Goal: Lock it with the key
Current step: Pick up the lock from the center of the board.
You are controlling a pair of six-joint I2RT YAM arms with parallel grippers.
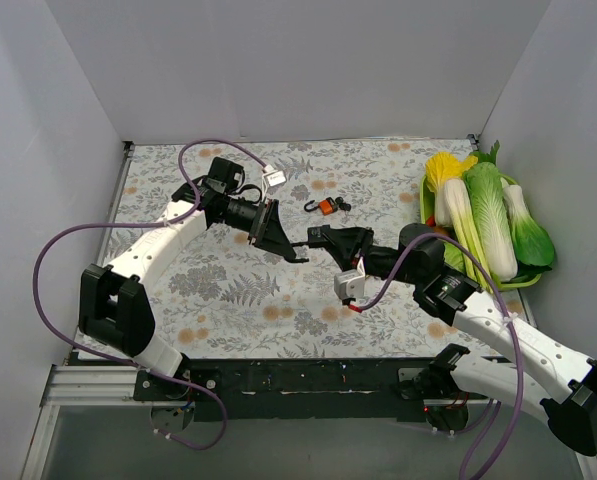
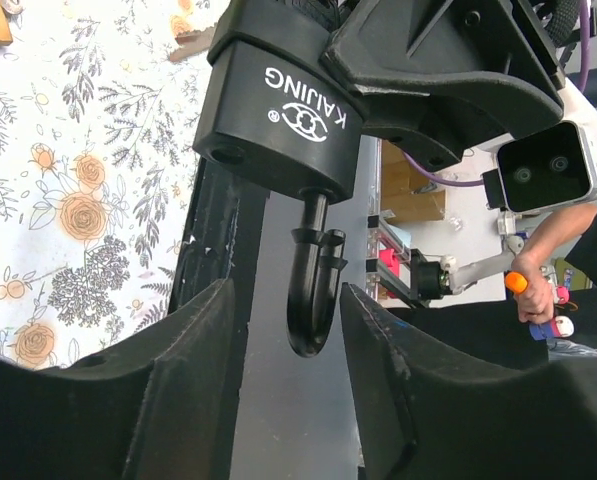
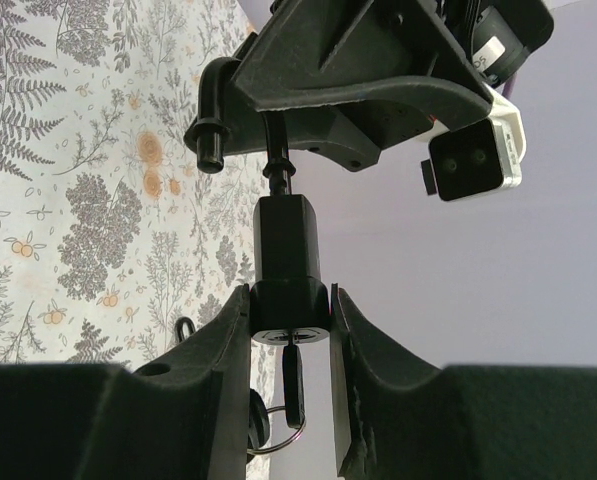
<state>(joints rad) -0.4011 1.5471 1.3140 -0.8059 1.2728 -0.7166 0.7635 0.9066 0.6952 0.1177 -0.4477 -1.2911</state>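
Padlock (image 1: 316,238) sits in mid-air over the floral worktop (image 1: 238,300), where both arms meet. From the left wrist, the left fingers (image 2: 178,380) are released, spread either side of the open shackle (image 2: 313,290). From the right wrist, the right fingers (image 3: 213,370) clench the lock's body, the key (image 3: 292,385) hanging beneath it.

The left hand (image 1: 290,250) and right hand (image 1: 318,237) meet over the surface (image 1: 228,290), a black padlock (image 1: 304,243) between. An orange padlock (image 1: 326,207) lies beyond.
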